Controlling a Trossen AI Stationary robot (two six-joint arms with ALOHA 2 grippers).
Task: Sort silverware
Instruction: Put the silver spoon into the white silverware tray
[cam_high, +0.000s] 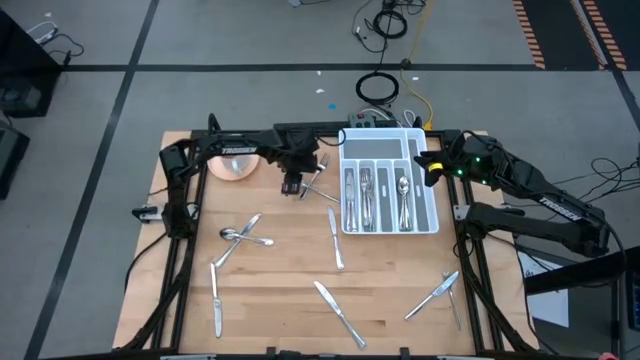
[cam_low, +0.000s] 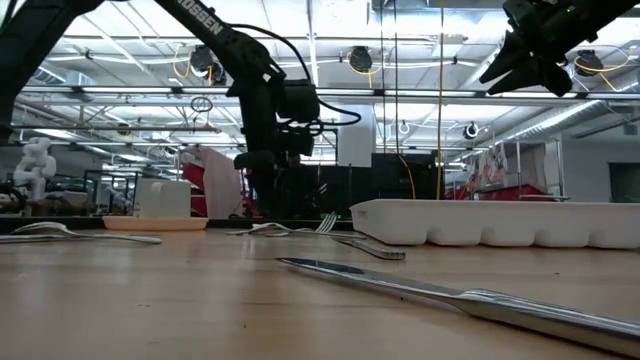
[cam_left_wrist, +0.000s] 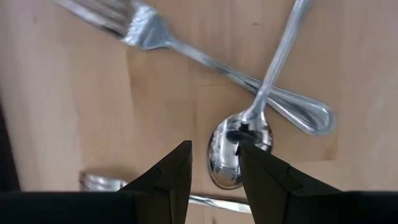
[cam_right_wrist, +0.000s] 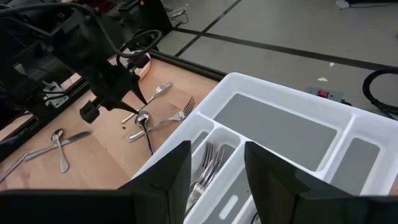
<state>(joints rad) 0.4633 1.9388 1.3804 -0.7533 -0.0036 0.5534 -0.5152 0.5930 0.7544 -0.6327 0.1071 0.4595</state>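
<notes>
Table (cam_high: 280, 300) w/ scattered silverware (cam_high: 337, 312)

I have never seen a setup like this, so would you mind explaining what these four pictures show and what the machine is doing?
This is a robot with two dark arms at a wooden table. One camera looks down from above, one sits at table height, and one rides on each wrist. Loose silverware lies scattered on the table; more is already sorted in the white tray. A pink bowl sits at the back. The left tool hangs open just above a spoon crossed over a fork, holding nothing. The right tool hovers open over the tray, also empty.
</notes>
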